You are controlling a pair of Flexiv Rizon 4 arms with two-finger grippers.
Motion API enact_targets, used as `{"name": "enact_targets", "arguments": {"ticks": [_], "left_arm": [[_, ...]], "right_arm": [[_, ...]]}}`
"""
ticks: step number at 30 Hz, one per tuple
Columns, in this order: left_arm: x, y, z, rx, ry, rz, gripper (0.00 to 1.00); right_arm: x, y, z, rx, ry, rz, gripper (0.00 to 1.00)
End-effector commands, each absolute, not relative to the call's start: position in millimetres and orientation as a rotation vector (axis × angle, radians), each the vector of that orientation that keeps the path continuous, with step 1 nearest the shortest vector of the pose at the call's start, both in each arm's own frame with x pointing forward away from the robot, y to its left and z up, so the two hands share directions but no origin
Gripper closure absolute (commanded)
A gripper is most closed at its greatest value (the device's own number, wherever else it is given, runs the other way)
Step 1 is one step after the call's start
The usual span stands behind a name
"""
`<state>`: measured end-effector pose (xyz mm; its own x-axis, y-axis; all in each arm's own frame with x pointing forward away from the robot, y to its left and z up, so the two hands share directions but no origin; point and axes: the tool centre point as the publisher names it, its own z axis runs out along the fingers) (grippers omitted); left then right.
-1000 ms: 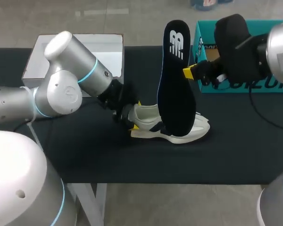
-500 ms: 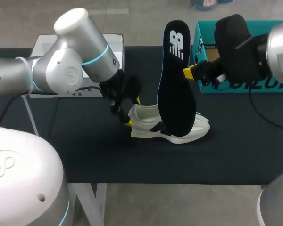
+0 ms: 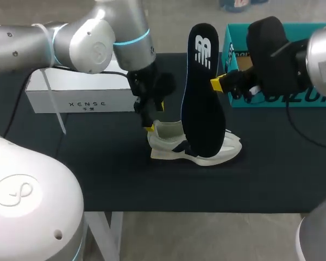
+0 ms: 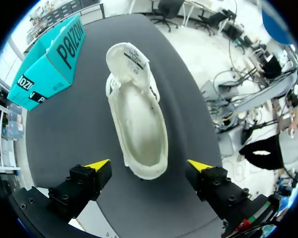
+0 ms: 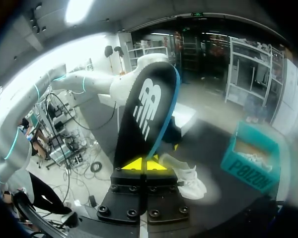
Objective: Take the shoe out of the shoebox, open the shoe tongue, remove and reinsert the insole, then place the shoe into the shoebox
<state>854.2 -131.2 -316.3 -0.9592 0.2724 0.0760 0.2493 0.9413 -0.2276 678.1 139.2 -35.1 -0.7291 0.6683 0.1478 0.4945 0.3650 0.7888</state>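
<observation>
Black table (image 3: pixel 271 179), insole (image 3: pixel 204 92) upright (logo uppermost)

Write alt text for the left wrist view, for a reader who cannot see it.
A white shoe lies on the black table, its tongue folded open and its white inside showing, heel end between, but clear of, the yellow tips of the open left gripper. A teal shoebox sits beside the shoe's toe end.

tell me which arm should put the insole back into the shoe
Right. The right gripper is shut on the insole, held upright over the shoe. The left gripper is open and empty at the shoe's heel, better for steadying it.
</observation>
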Motion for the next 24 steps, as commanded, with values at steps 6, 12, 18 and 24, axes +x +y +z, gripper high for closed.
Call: {"name": "enact_targets", "arguments": {"ticks": [6, 12, 18, 24], "left_arm": [[849.3, -132.2, -308.3, -0.446, -3.026, 0.254, 0.00], [847.8, -137.1, -310.7, -0.430, -3.026, 0.294, 0.00], [846.2, -147.8, -307.5, -0.337, -3.019, 0.173, 0.00], [849.9, -156.9, -306.4, -0.293, -3.064, 0.167, 0.00]], "right_arm": [[681.6, 142.5, -35.5, 1.050, 2.429, 1.292, 1.00], [681.6, 142.5, -35.5, 1.050, 2.429, 1.292, 1.00], [681.6, 142.5, -35.5, 1.050, 2.429, 1.292, 1.00], [681.6, 142.5, -35.5, 1.050, 2.429, 1.292, 1.00]]}}
